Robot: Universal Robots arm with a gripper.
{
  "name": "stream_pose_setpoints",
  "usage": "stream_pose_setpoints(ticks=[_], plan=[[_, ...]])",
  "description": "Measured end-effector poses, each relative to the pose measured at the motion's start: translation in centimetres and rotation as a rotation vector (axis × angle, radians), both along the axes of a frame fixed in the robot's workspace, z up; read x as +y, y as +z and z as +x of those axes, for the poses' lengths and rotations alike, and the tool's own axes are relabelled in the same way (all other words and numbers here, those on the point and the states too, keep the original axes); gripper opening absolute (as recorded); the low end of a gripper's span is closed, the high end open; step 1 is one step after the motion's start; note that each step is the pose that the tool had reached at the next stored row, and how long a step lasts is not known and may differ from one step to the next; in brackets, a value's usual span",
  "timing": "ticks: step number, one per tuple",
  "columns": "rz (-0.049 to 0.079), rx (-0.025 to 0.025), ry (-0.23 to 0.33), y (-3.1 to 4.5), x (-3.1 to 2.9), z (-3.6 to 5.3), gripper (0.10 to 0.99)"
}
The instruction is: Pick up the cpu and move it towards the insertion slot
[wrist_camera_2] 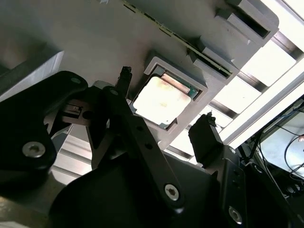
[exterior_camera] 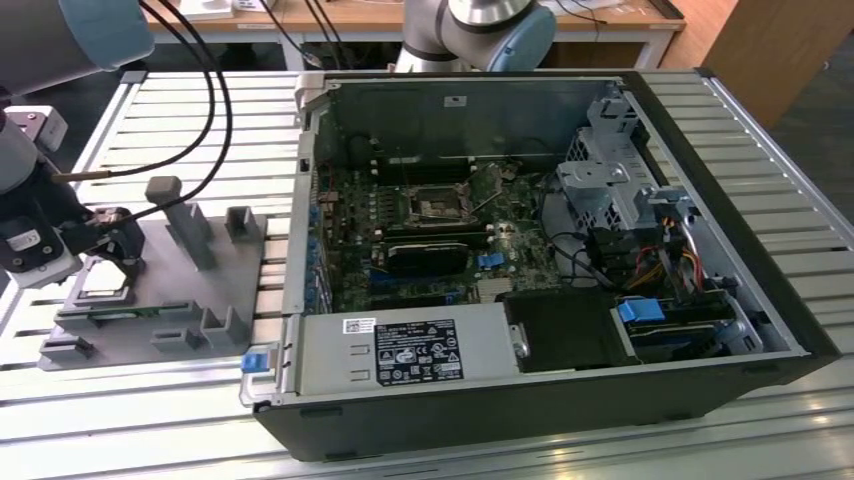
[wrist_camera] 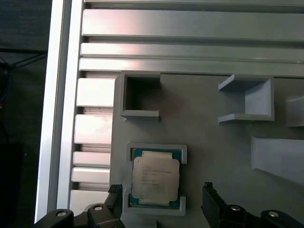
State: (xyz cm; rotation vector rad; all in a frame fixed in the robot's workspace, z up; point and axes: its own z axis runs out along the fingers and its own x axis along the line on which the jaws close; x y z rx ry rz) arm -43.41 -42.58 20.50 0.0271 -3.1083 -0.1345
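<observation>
Exterior view: a slatted metal table (exterior_camera: 160, 110) carries an open computer case (exterior_camera: 747, 330) lying on its side, its motherboard (exterior_camera: 400, 240) facing up. On the exterior view's left, well apart from the case's inside, a grey fixture block (exterior_camera: 180, 300) rests on the slats. The arm's gripper (exterior_camera: 118, 250) hangs low over that block.

In the case, the insertion slot (exterior_camera: 434, 203) sits near the middle of the board, a dark square in a silvery frame, with nothing in it.

The cpu (exterior_camera: 104, 279) lies flat in a shallow square pocket of the fixture block, directly beneath the gripper. In the first wrist view the cpu (wrist_camera: 156, 178) shows its silvery top and green rim, and the gripper (wrist_camera: 160, 191) has its fingers (wrist_camera: 210, 197) spread wide, one on each side of the chip, gripping nothing. The second wrist view shows the same: the cpu (wrist_camera_2: 161, 100) seated in its pocket, with the released gripper (wrist_camera_2: 165, 98) straddling it
</observation>
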Motion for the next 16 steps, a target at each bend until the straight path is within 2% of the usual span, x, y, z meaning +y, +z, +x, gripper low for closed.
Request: stream_pose_setpoints(ticks=[9,16], plan=[[0.000,-0.0002,-0.005,-0.62,0.45,-0.22,0.761],[0.000,-0.0001,-0.007,-1.39,0.79,-0.48,0.761]])
